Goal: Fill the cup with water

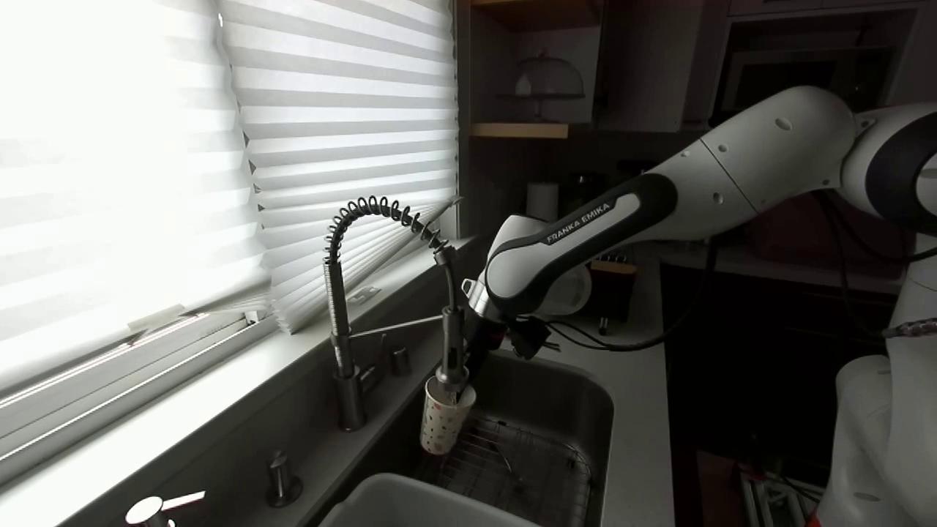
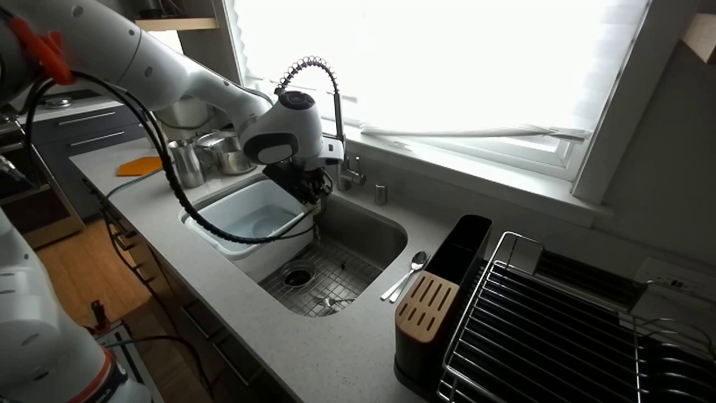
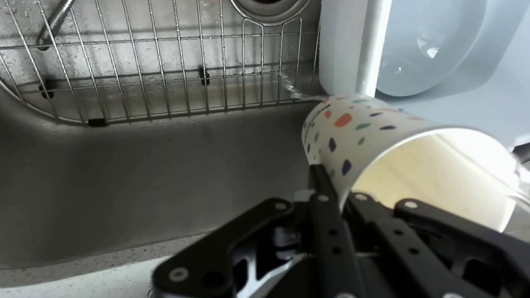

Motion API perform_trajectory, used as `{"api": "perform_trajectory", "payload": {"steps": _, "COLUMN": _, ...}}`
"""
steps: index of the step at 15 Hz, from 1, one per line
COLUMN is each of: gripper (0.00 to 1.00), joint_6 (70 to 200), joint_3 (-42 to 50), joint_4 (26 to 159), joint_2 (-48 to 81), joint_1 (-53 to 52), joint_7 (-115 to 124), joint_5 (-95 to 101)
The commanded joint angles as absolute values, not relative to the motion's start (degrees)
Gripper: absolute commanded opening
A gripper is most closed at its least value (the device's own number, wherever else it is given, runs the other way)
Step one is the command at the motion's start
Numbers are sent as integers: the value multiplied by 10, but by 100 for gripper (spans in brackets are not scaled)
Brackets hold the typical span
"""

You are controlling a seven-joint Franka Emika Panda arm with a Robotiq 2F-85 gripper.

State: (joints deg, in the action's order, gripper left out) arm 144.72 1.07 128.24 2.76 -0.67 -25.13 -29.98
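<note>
The cup (image 1: 442,426), white with coloured specks, hangs tilted over the sink under the faucet head (image 1: 452,375). In the wrist view the cup (image 3: 352,128) lies slanted, mouth toward the lower right. My gripper (image 3: 340,194) is shut on its rim, one finger outside and one inside. A clear water stream (image 3: 522,195) reaches the mouth from the right, and a thin water trail (image 3: 295,92) runs off near the base. The water level inside cannot be seen. In an exterior view my gripper (image 2: 318,189) hides most of the cup.
A white tub (image 2: 224,242) stands in the sink beside the cup. A wire grid (image 3: 157,62) covers the sink floor. The spring faucet (image 1: 344,351) rises behind the sink. A utensil holder (image 2: 417,336) and dish rack (image 2: 537,336) stand on the counter.
</note>
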Motion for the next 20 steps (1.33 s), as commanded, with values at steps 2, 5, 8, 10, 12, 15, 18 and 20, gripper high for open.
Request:
{"api": "perform_trajectory", "payload": {"steps": 2, "gripper": 0, "joint_6": 1439, "joint_3": 0, "joint_4": 1270, "joint_2": 42, "joint_1": 4, "joint_7": -268, "joint_5": -306}}
{"api": "perform_trajectory", "payload": {"steps": 5, "gripper": 0, "joint_6": 1442, "joint_3": -4, "joint_4": 1272, "joint_2": 44, "joint_1": 3, "joint_7": -265, "joint_5": -297}}
{"api": "perform_trajectory", "payload": {"steps": 8, "gripper": 0, "joint_6": 1440, "joint_3": -7, "joint_4": 1271, "joint_2": 45, "joint_1": 4, "joint_7": -270, "joint_5": -297}}
{"api": "perform_trajectory", "payload": {"steps": 10, "gripper": 0, "joint_6": 1438, "joint_3": -7, "joint_4": 1271, "joint_2": 44, "joint_1": 5, "joint_7": -273, "joint_5": -299}}
{"api": "perform_trajectory", "payload": {"steps": 12, "gripper": 0, "joint_6": 1437, "joint_3": -8, "joint_4": 1271, "joint_2": 44, "joint_1": 5, "joint_7": -276, "joint_5": -298}}
{"api": "perform_trajectory", "payload": {"steps": 15, "gripper": 0, "joint_6": 1435, "joint_3": -8, "joint_4": 1271, "joint_2": 42, "joint_1": 5, "joint_7": -279, "joint_5": -298}}
{"api": "perform_trajectory", "payload": {"steps": 18, "gripper": 0, "joint_6": 1430, "joint_3": -8, "joint_4": 1272, "joint_2": 42, "joint_1": 5, "joint_7": -281, "joint_5": -297}}
{"api": "perform_trajectory", "payload": {"steps": 20, "gripper": 0, "joint_6": 1429, "joint_3": -8, "joint_4": 1272, "joint_2": 42, "joint_1": 5, "joint_7": -282, "joint_5": -295}}
